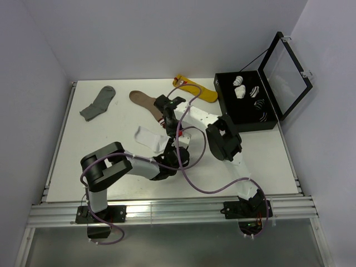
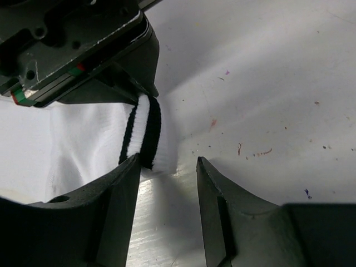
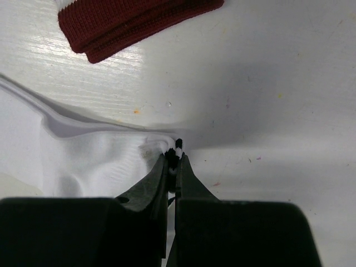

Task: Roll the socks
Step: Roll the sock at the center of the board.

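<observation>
A white sock [image 1: 146, 135] lies flat in the middle of the table. Its cuff with two dark stripes [image 2: 146, 133] points towards the arms. My right gripper [image 3: 173, 156] is shut on that striped cuff and pinches a fold of it just above the table; in the top view it [image 1: 168, 133] is at the sock's right end. My left gripper [image 2: 168, 161] is open and low over the table, its left finger [image 2: 119, 200] beside the cuff, nothing between the jaws. I cannot make out a second, plain white sock apart from this one.
The brown sock [image 1: 146, 101] with a maroon cuff [image 3: 128, 22] lies just behind the white one. A grey sock [image 1: 99, 103] is at the back left, a yellow sock [image 1: 194, 89] at the back. An open black box [image 1: 247, 103] holding rolled socks stands at the right.
</observation>
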